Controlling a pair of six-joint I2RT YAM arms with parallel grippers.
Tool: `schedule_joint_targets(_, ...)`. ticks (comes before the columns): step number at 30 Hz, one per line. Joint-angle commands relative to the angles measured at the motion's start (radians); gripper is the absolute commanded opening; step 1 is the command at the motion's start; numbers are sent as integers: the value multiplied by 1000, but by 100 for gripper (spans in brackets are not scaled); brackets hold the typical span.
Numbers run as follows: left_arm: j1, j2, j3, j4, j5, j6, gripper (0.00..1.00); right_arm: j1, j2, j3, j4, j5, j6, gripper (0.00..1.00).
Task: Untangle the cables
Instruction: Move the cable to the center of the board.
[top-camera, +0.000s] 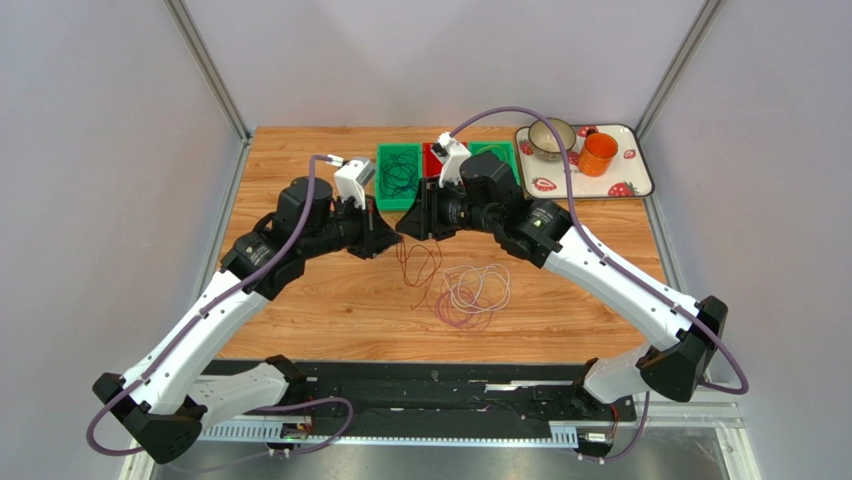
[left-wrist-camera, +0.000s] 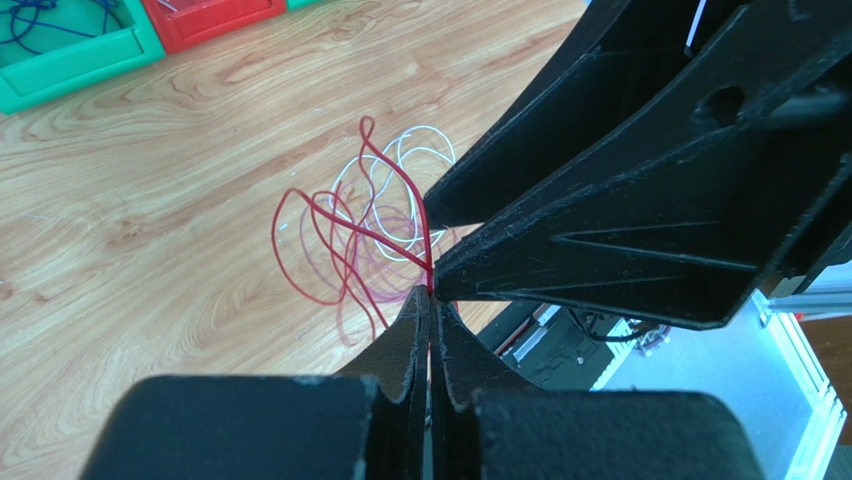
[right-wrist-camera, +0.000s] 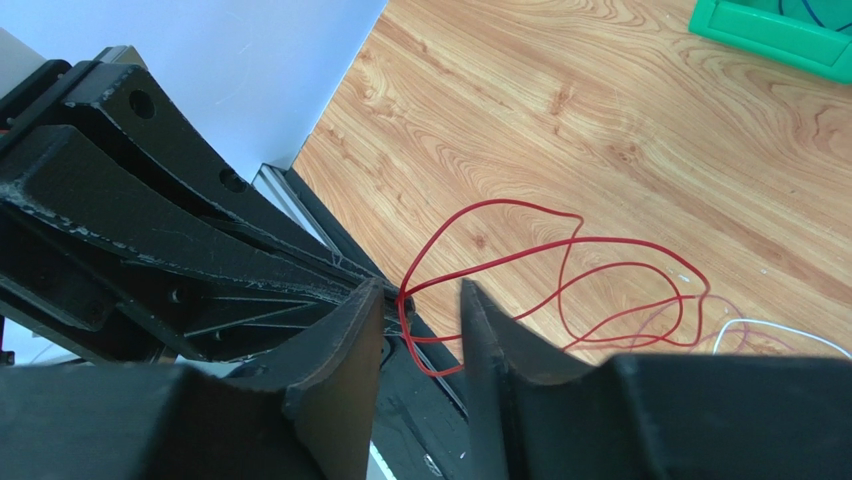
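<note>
Left gripper (left-wrist-camera: 430, 293) clamped shut on red cable (left-wrist-camera: 345, 235). Right gripper (right-wrist-camera: 420, 300) meets left gripper tip-to-tip, jaws parted around the same cable. White cable (top-camera: 480, 288) and purple cable (top-camera: 453, 316) lie near left gripper.

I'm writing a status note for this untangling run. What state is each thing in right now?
Left pincer: shut on the red cable.
Right pincer: open, red cable passing between its jaws.
Red cable: pinched at one spot, loops hanging toward the table.
White cable: lying loose in loops on the table.
Purple cable: lying loose, overlapping the white cable.
Mug: upright on the tray.
Bowl: upright on the tray.
</note>
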Motion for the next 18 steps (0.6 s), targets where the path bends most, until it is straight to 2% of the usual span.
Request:
schedule_joint_targets(1,4,-21,33,4,11,19,0,6,-41,0,25,8,0,42)
schedule_joint_targets(7,2,-23,30,6,11,16,0,18,-25,-13,41,-8,19,45)
schedule_joint_targets(18,2,-33,23,24,28,11,0,38,26,15,33,-9,28,41)
